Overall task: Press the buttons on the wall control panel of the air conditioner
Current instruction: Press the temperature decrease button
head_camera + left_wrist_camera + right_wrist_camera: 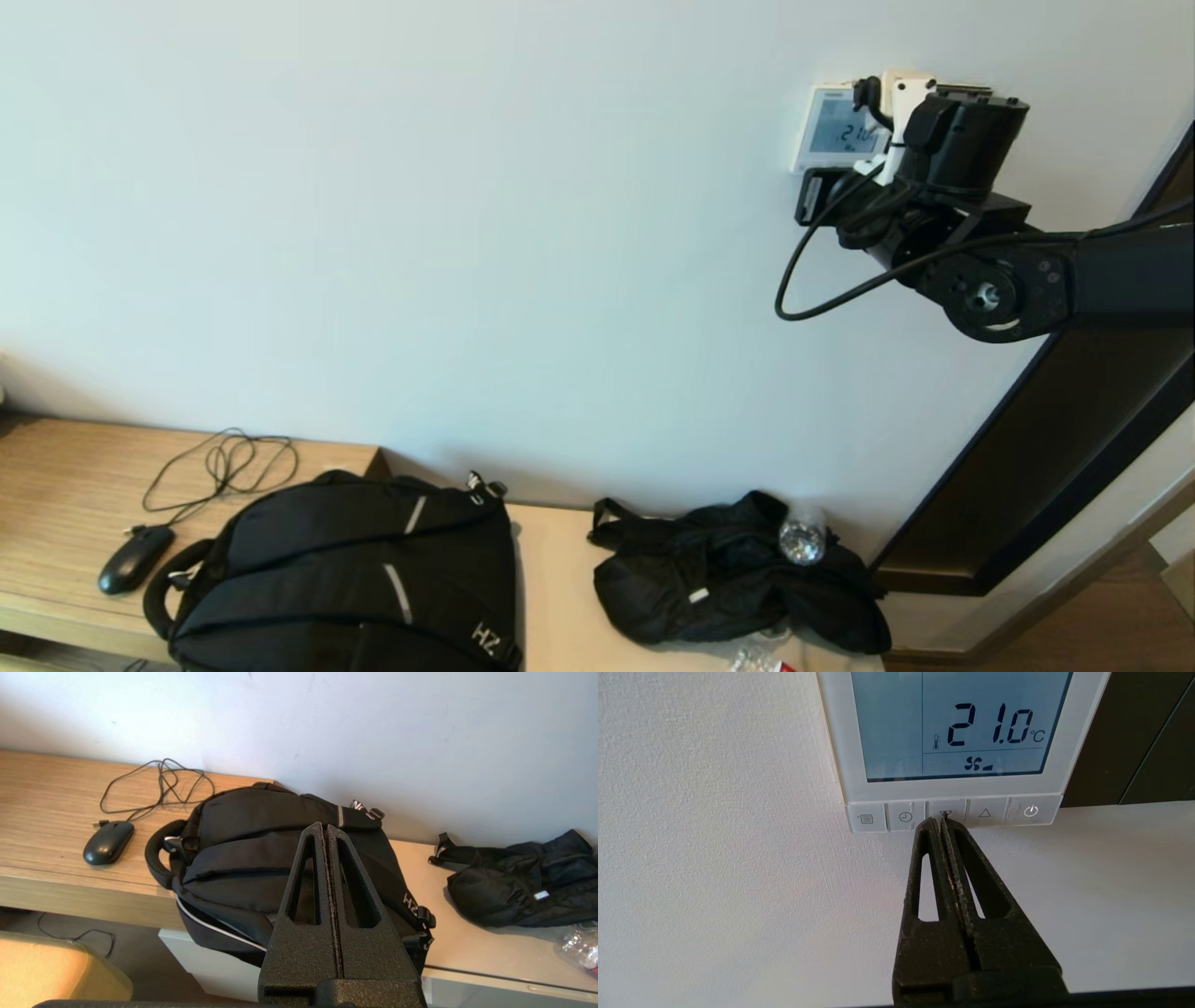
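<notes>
At the wall control panel (952, 742), the right gripper (940, 820), fingers pressed together, points its tips at the down-arrow button (945, 811), directly ahead.

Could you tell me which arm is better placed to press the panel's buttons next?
The right. The right gripper, jaws shut, has its tip at the down-arrow button of the control panel. The left gripper is held back, pointing toward the backpack.

The right arm (1027, 280) reaches up to the wall panel (831, 126), whose screen reads 21.0. Below, a backpack (345, 579) lies beside a mouse (135, 558) with its cord (219, 467); a black bag (738, 574) sits well apart.
</notes>
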